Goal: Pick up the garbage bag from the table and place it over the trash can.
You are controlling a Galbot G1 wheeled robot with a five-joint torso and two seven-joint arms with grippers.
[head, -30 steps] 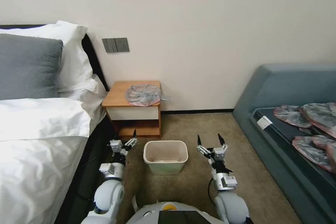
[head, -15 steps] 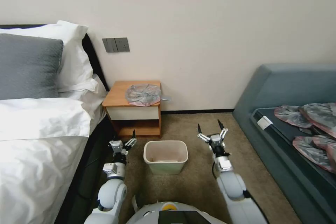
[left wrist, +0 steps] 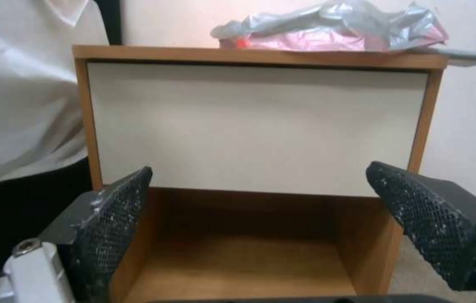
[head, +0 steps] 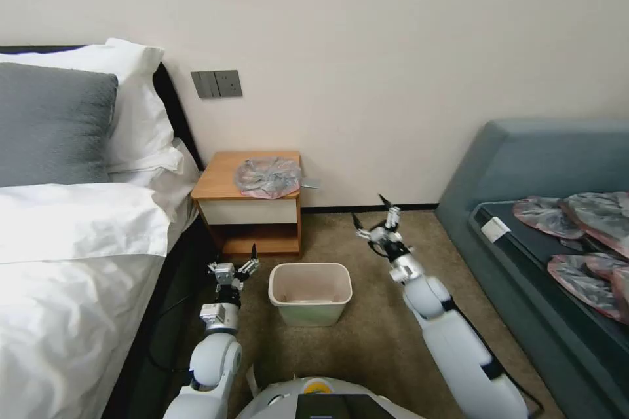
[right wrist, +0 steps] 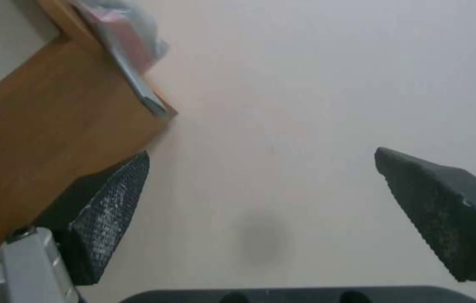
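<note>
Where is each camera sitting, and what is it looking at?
Head view: up on the robot's head, looking down at the trash can, the table, both arms.
Left wrist view: on the left arm, behind the open left claw, facing the table's drawer front.
Right wrist view: behind the open right claw, facing the wall.
All three show the garbage bag.

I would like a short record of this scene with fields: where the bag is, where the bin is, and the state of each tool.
garbage bag: lies crumpled on the nightstand top, toward its right side, untouched
nightstand: stands against the wall, beside the bed
trash can: stands upright on the carpet in front of the nightstand, no bag over it
left tool: open, low, left of the trash can, facing the nightstand's drawer front
right tool: open, raised right of the trash can, below the nightstand top
sofa: on the right, with several similar bags
</note>
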